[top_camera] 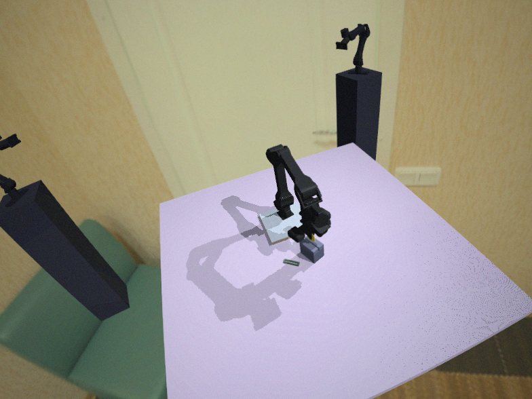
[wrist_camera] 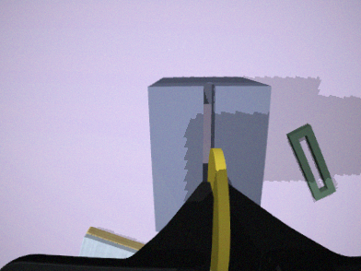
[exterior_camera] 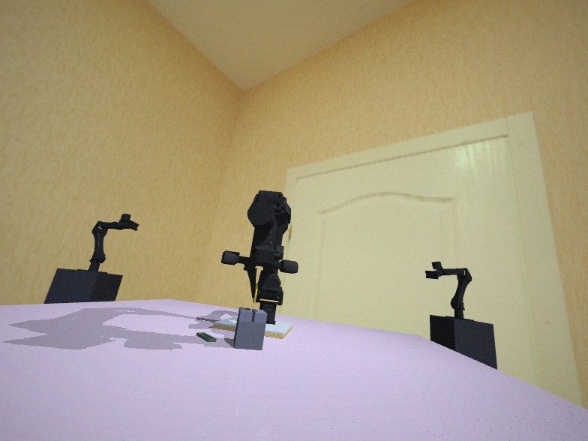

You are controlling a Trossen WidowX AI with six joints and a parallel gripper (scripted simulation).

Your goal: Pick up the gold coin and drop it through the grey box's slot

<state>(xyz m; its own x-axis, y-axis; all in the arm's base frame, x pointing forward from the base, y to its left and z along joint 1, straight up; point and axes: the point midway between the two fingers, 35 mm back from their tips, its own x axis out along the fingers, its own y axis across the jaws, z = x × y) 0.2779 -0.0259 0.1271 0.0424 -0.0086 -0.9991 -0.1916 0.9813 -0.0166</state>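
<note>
The black two-fingered jaws (top_camera: 313, 236) (exterior_camera: 255, 295) are gripping the thin round gold coin (top_camera: 313, 237) (exterior_camera: 255, 293) (wrist_camera: 221, 207) edge-on — it sits above the closed grey rectangular box (top_camera: 311, 250) (exterior_camera: 250, 332) (wrist_camera: 180, 134), not in it. In the wrist view the coin's tip overlaps the narrow dark slot (wrist_camera: 208, 129) in the lid, slightly to its right. The shallow dark-green oblong holder (top_camera: 291, 262) (exterior_camera: 205, 337) (wrist_camera: 304, 147) lies on the pale lilac bench (top_camera: 365, 309) (exterior_camera: 308, 389) (wrist_camera: 69, 92) near the box — apart from it, its long recess without the coin.
</note>
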